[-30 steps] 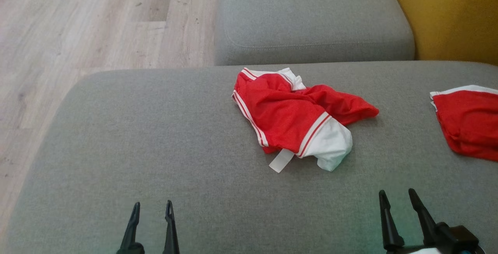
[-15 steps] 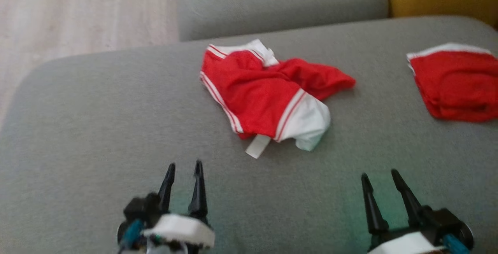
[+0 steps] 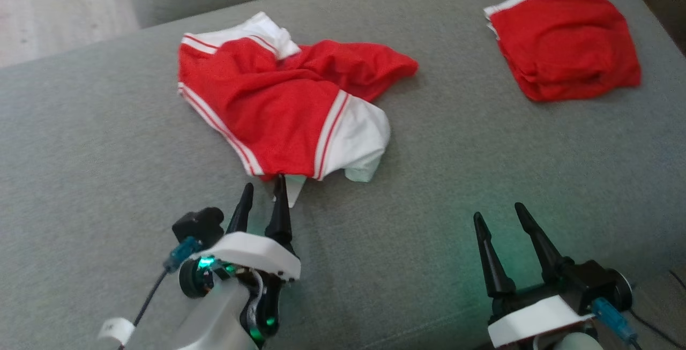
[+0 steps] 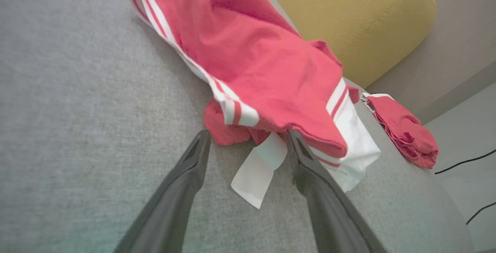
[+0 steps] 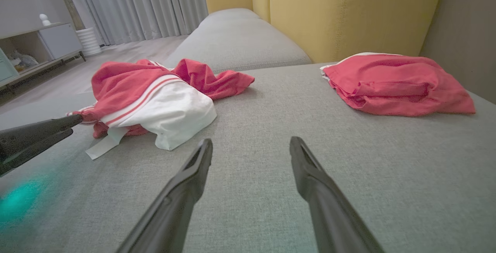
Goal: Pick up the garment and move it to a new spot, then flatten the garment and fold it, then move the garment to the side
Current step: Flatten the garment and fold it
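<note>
The garment [image 3: 278, 109], crumpled just ahead of the left pincer [image 3: 263, 181], is seen to be of soft, matt red cloth with a fine texture, banded and panelled in smooth white cloth. A flat white fabric tab [image 4: 255, 171] is shown between that pincer's fingers [image 4: 182, 183], which are of dark, matt material, plastic by the look. Its casing [image 3: 252, 253] is finished in smooth, faintly glossy white. The seat cushion [image 3: 107, 151] beneath both pincers is covered in grey, coarsely woven matt fabric. Well beyond the right pincer [image 3: 498, 210], a folded garment [image 3: 563, 39] of similar red cloth is seen, backed by yellow textured upholstery [image 5: 348, 9].
</note>
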Controlling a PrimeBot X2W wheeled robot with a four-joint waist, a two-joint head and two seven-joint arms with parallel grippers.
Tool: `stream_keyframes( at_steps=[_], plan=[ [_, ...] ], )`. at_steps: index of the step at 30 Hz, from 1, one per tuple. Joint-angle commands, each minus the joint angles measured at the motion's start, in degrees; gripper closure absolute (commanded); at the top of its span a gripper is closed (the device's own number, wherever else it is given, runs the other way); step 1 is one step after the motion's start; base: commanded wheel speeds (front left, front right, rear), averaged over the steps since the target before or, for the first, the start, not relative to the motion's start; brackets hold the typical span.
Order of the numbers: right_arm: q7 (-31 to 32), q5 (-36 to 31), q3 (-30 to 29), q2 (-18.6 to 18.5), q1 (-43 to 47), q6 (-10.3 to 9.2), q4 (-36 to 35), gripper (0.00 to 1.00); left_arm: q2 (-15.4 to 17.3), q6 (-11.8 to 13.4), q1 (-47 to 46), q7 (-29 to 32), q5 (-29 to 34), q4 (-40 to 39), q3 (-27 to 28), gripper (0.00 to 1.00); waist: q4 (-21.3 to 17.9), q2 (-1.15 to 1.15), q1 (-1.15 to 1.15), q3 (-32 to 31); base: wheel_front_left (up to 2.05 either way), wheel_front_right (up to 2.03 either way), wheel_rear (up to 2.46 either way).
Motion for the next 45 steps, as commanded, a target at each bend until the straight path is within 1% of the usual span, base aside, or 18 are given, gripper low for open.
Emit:
stream_keyframes(
  at_steps=[1,3,7,9,15,17,20,23,28,33,35,42,44,45],
  plan=[
    [-0.2,-0.1,1.6,-0.9,-2.1,0.37,-1.8,0.00,0.1,-0.4,-2.9,-0.5,-1.4,-0.9,1.5,0.00,-1.2,0.00,-0.01,0.9,0.00,0.00,0.00],
    [-0.2,0.1,2.1,-1.1,-2.4,0.37,-1.8,0.00,0.1,-0.5,-4.2,-0.5,-4.9,0.5,1.8,0.00,-2.0,0.00,-0.01,1.2,0.00,0.00,0.00],
    [-0.2,0.2,2.4,-1.1,-2.9,0.37,-1.9,0.00,0.1,-0.7,-5.6,-0.5,-6.2,1.2,2.8,0.00,-2.7,0.00,-0.01,1.6,0.00,0.00,0.00],
    [-0.2,0.2,2.3,-1.1,-2.9,0.37,-2.0,0.00,0.1,-1.3,-6.0,-0.5,-5.8,0.9,2.9,0.00,-2.9,0.00,-0.01,1.8,0.00,0.00,0.00],
    [-0.2,0.5,1.3,-1.0,-2.5,0.37,-2.2,0.00,0.1,-2.0,-4.7,-0.5,-4.5,-1.0,3.1,0.00,-2.6,0.00,-0.01,1.9,0.00,0.00,0.00],
    [-0.2,0.7,1.0,-0.9,-2.3,0.37,-2.3,0.00,0.1,-2.7,-3.3,-0.5,-3.4,-3.0,3.9,0.00,-2.2,0.00,-0.01,1.9,0.00,0.00,0.00],
    [-0.2,0.8,0.9,-0.7,-2.2,0.37,-2.3,0.00,0.1,-4.1,-0.4,-0.5,-3.3,-6.0,5.6,0.00,-1.9,0.00,-0.01,1.8,0.00,0.00,0.00],
    [-0.2,1.0,0.9,-0.6,-2.4,0.37,-2.3,0.00,0.1,-5.5,1.5,-0.5,-3.9,-7.6,5.3,0.00,-1.6,0.00,-0.01,2.1,0.00,0.00,0.00],
    [-0.2,1.1,1.6,-0.4,-3.4,0.37,-2.4,0.00,0.1,-6.4,-0.3,-0.5,-4.0,-6.8,4.3,0.00,-1.7,0.00,-0.01,3.2,0.00,0.00,0.00],
    [-0.2,1.2,1.7,-0.4,-4.0,0.37,-2.4,0.00,0.1,-7.6,-2.5,-0.5,-4.9,-8.0,4.8,0.00,-2.1,0.00,-0.01,4.0,0.00,0.00,0.00],
    [-0.2,1.2,1.6,-0.3,-3.9,0.37,-2.3,0.00,0.1,-8.0,-2.9,-0.5,-4.2,-8.4,4.8,0.00,-2.3,0.00,-0.01,4.0,0.00,0.00,0.00],
    [-0.2,1.7,0.9,-0.2,-3.3,0.37,-2.0,0.00,0.1,-9.0,-1.4,-0.5,-1.5,-11.4,4.1,0.00,-2.5,0.00,-0.01,3.0,0.00,0.00,0.00],
    [-0.2,1.8,1.0,-0.2,-3.2,0.37,-1.9,0.00,0.1,-8.9,-0.9,-0.5,-1.4,-11.8,3.8,0.00,-2.5,0.00,-0.01,2.8,0.00,0.00,0.00],
    [-0.2,1.9,1.0,-0.2,-3.2,0.37,-1.9,0.00,0.1,-8.4,-0.8,-0.5,-1.4,-11.5,3.6,0.00,-2.5,0.00,-0.01,2.7,0.00,0.00,0.00]
  ],
)
